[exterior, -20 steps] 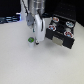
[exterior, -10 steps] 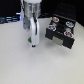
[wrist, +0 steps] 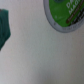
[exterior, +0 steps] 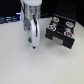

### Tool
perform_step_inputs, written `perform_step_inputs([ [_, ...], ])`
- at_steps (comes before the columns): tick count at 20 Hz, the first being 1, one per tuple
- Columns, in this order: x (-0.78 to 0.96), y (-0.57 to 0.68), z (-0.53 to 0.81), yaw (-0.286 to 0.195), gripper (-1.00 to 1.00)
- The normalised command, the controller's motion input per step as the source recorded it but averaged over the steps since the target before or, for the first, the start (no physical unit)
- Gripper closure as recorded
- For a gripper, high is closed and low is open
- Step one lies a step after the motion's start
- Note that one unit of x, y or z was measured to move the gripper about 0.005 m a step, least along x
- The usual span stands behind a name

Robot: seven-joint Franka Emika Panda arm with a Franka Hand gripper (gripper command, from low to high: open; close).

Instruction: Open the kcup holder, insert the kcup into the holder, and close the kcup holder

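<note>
I hang over the white table [exterior: 15, 65] with my gripper [exterior: 33, 46] pointing straight down, well apart from the kcup holder [exterior: 61, 31], which sits toward three o'clock in the exterior view, up by the far edge. Its drawer looks already pulled out, the tray of round slots exposed with several pods in it, so I judge the opening step done and the fetching of the kcup [wrist: 65, 15] to be the step in hand. In the wrist view the kcup's green round top shows at about one o'clock, partly cut by the frame edge (the lettering on the lid is too blurred to read); in the exterior view my own body hides part of it. I cannot tell whether my jaws are open or closed, as neither view shows the fingertips clearly. A dark green shape [wrist: 5, 27] at nine o'clock in the wrist view I cannot identify. Next, I think, I must centre over the pod, descend, and close on its sides.
</note>
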Motion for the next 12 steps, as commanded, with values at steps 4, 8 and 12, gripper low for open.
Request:
perform_step_inputs([
  [4, -0.62, -0.06, -0.15, -0.116, -1.0],
  [8, -0.42, -0.03, -0.14, -0.098, -1.0],
  [12, 0.04, -0.28, -0.29, -0.196, -1.0],
])
